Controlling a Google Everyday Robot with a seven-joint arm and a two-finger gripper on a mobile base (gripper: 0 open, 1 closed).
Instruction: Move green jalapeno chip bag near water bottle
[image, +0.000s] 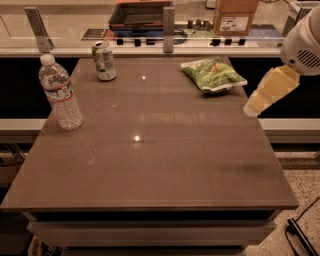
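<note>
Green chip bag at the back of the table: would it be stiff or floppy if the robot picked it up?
Probably floppy: the chip bag looks crinkled and puffy, so it would likely sag and crumple. It seems light, and lying flat on the table it should slide, not roll. The gripper hangs off the table's right edge, apart from it.

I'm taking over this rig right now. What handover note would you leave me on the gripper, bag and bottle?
The gripper hangs at the right edge of the table, just right of the green jalapeno chip bag, not touching it.
The bag lies at the far right of the table.
The water bottle stands upright at the left edge, with the soda can farther back.
Done: nothing yet.
Left: grasp the bag, carry it across, set it beside the bottle.
</note>
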